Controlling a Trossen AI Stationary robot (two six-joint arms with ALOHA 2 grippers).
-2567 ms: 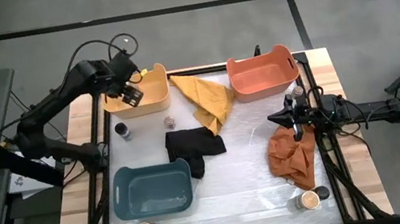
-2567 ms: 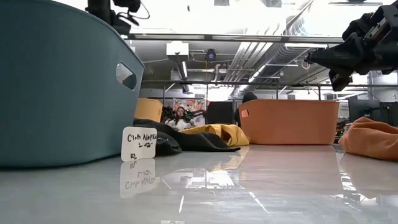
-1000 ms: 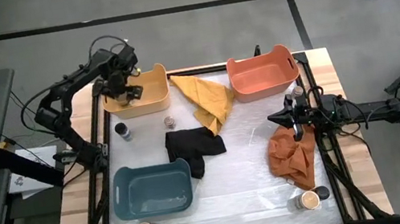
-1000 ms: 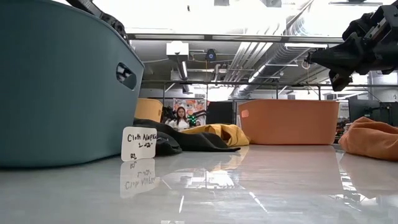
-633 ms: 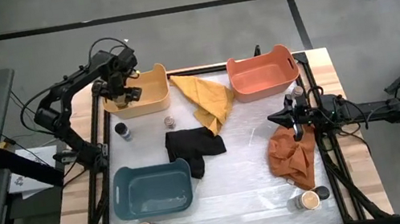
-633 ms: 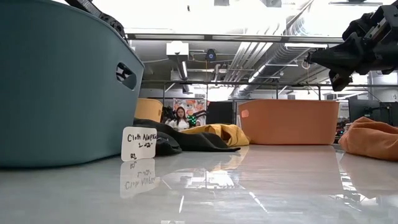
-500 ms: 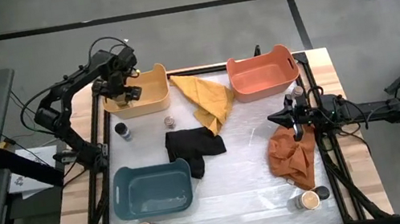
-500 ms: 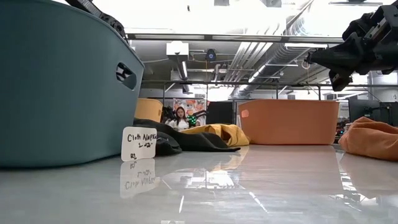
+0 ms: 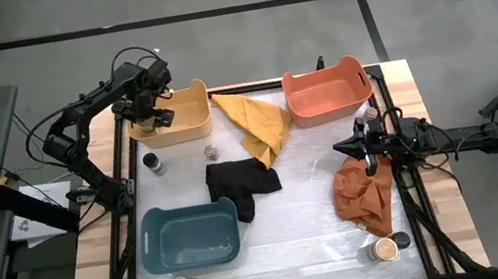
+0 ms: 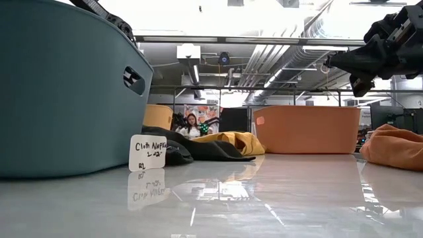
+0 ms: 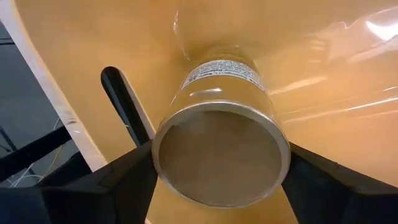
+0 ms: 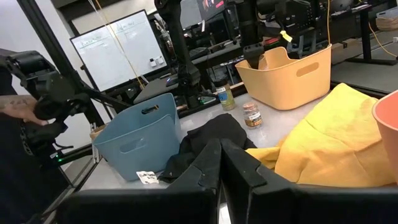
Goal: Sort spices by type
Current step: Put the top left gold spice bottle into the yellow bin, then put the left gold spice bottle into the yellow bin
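Office clutter lies beyond the tabletop (image 9: 287,245). Inside the yellow bin (image 9: 187,119), the left hand (image 11: 217,168) releases a tan-topped spice jar (image 11: 221,155), long axis toward the bin's floor. The right hand (image 12: 221,155), pressed together, waits over the orange cloth (image 9: 360,197).

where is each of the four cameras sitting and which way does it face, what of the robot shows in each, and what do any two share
High view: above the table, facing straight down; both arms show, left gripper in the yellow bin.
Low view: at tabletop height, facing level past the blue bin into the room; the right gripper hangs at upper right.
Left wrist view: inside the yellow bin; its fingers flank a jar.
Right wrist view: looks across the table past its shut fingers.
Shared: high and right wrist views both show the black cloth.
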